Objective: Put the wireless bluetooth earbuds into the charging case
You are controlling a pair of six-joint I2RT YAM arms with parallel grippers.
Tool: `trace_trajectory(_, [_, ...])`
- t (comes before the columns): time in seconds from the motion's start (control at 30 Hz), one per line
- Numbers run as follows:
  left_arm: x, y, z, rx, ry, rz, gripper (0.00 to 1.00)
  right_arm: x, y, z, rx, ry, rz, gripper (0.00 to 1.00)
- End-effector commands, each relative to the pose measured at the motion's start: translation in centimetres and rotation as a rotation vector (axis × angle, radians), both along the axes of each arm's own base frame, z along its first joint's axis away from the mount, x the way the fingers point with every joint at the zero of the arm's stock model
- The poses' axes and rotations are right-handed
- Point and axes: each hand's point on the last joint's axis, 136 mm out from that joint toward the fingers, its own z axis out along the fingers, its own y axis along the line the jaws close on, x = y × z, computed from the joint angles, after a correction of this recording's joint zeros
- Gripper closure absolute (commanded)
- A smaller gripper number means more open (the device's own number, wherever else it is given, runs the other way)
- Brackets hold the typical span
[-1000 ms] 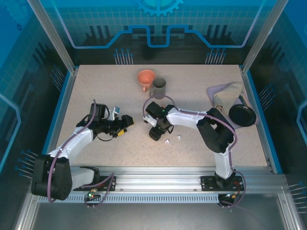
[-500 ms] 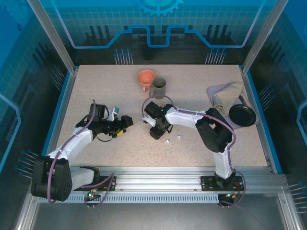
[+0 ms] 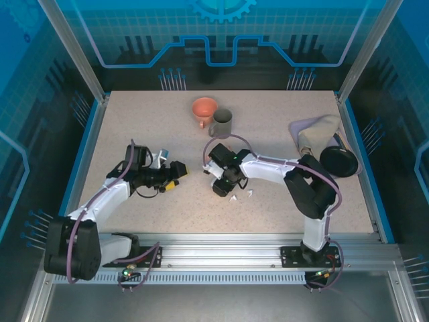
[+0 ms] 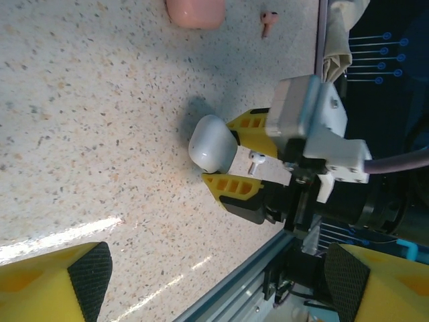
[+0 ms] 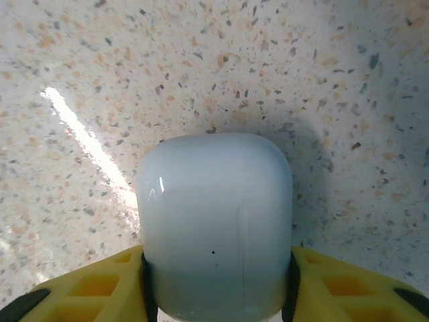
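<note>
White rounded plastic charging case [image 5: 214, 221]: near the middle of the beige speckled tabletop [image 5: 100, 67], clamped at its two sides between the yellow fingers [image 5: 100, 285] of the right gripper [image 5: 218, 295], with the pads pressed against the shell on both sides. Whether the case rests on the surface or sits just above it cannot be told. In the left wrist view the same case [image 4: 213, 142] sticks out from the tips of that gripper.

Right gripper, top view [image 3: 219, 188]: at table centre, pointing down and towards the near edge.

Left gripper [image 4: 214, 268]: jaws spread wide, nothing between them. In the top view [image 3: 177, 170] it lies left of the right gripper, apart from it and aimed at it.

Tiny white plastic earbuds: one white earbud [image 3: 234, 198] and a second white earbud [image 3: 249, 193] lie loose on the table, just to the near right of the right gripper.

Tiny salmon-pink earbud [image 4: 269, 20]: loose on the table, near but not touching a salmon-pink rounded case [image 4: 194, 10].

Orange funnel-shaped cup [image 3: 204, 109] and grey mug [image 3: 222, 123]: just beside each other, far centre.

Beige folded cloth [image 3: 315, 131] and black round dish [image 3: 337, 161]: far right, by the table edge.
</note>
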Motion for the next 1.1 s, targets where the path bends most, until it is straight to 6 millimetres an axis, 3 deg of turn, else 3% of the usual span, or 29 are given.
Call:
trace_trajectory(0.0, [-0.2,-1.0,0.2,-0.089,0.02,-0.035,0.14,0.2,1.0,2.7,0.125,-0.043,0.039,0.53])
trace_trajectory(0.33, [0.0,-4.3,1.7,-0.172,0.005,-0.158,0.15,-1.8,2.2,7.5,0.36,-0.09,0.127,0.53])
trace_trajectory(0.57, [0.0,-6.9,2.2,-0.186,-0.012,-0.235,0.18,-2.5,2.9,9.0,0.443,-0.067,0.156,0.53])
trace_trajectory(0.7, [-0.1,-8.3,2.7,-0.203,-0.022,-0.277,0.27,-2.5,3.4,9.1,0.471,-0.051,0.151,0.53])
trace_trajectory(0.83, [-0.5,-9.3,2.7,-0.203,-0.014,-0.309,0.42,-2.4,4.0,9.4,0.501,-0.045,0.145,0.53])
trace_trajectory(0.93, [-0.6,-9.4,2.6,-0.195,-0.014,-0.313,0.57,-2.3,4.0,9.2,0.49,-0.045,0.146,0.53])
trace_trajectory(1.07, [-0.7,-9.2,2.6,-0.168,-0.02,-0.314,0.69,-2.0,3.7,9.2,0.476,-0.058,0.143,0.53])
